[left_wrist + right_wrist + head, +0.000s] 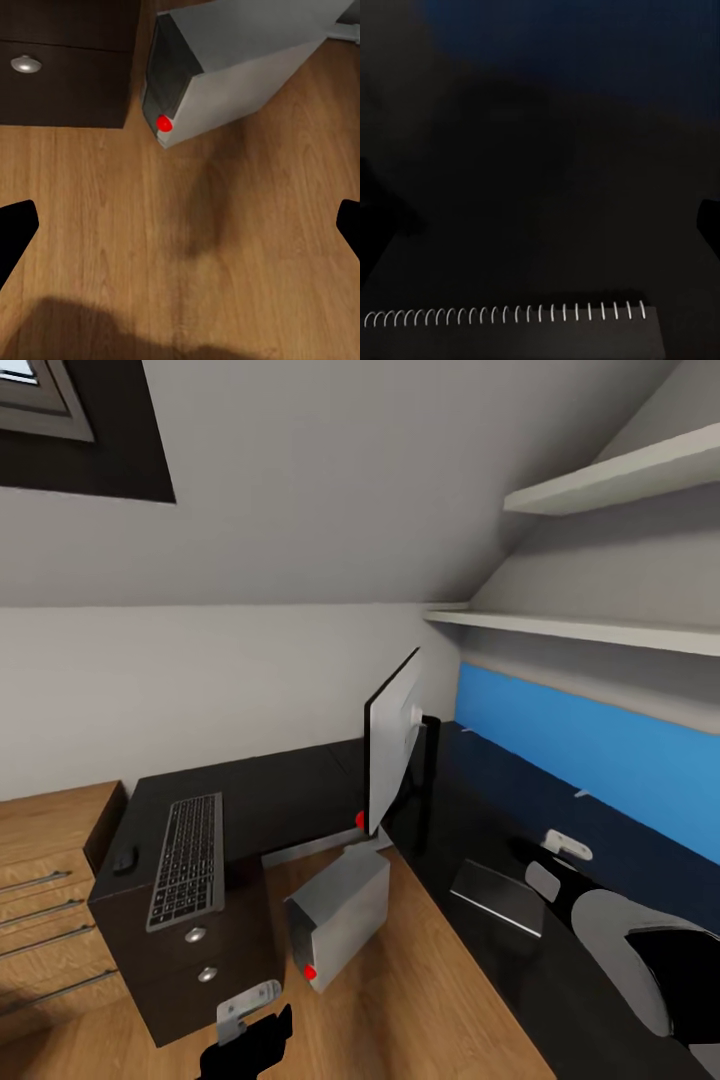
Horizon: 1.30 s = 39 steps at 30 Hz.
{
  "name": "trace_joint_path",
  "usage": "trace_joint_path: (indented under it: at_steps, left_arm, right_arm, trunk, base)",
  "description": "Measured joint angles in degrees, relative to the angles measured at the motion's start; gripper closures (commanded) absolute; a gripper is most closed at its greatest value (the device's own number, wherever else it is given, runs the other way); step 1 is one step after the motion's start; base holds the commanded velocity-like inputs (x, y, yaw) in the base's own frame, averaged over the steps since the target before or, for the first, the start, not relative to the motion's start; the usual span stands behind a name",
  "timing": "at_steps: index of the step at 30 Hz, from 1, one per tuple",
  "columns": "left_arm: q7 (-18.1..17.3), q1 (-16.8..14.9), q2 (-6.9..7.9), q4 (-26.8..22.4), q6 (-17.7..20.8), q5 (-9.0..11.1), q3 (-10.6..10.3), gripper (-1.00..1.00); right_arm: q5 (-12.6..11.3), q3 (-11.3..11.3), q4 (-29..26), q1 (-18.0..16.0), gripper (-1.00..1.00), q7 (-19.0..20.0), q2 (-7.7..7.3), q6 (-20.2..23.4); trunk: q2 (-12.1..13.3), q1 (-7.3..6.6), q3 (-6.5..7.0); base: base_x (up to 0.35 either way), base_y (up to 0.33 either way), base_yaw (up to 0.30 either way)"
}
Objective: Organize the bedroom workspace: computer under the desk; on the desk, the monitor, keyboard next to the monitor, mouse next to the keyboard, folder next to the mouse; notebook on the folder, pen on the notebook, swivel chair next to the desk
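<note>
The monitor [393, 752] stands edge-on at the corner of the dark desk [300, 785]. A grey keyboard [187, 860] and a black mouse [125, 858] lie on top of the dark drawer unit [170, 960]. The grey computer [340, 915] sits at an angle on the wooden floor between the drawer unit and the desk. In the left wrist view the computer [225, 67] has a red light on its front. A spiral notebook [497, 897] lies flat on the desk. My left gripper [180, 225] hangs open above the floor. My right gripper [540, 221] is open over the desk, just past the notebook [510, 330].
Wooden drawers [50, 880] with metal handles stand left of the drawer unit. Two white shelves [600, 630] hang above a blue wall panel [590, 740] behind the desk. The ceiling slopes low over the desk. A drawer knob [26, 64] faces my left gripper.
</note>
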Motion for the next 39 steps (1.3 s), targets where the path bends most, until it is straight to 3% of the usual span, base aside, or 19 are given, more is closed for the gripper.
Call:
trace_joint_path:
  at_steps: [39]
  left_arm:
    - [-0.09,0.00,0.00,-0.01,-0.01,-0.04,-0.07,-1.00]
  right_arm:
    - [-0.14,0.05,-0.01,0.00,-1.00,0.14,-0.03,-0.13]
  trunk:
    - [-15.65,8.57,-7.01]
  base:
    - [0.000,0.000,0.000]
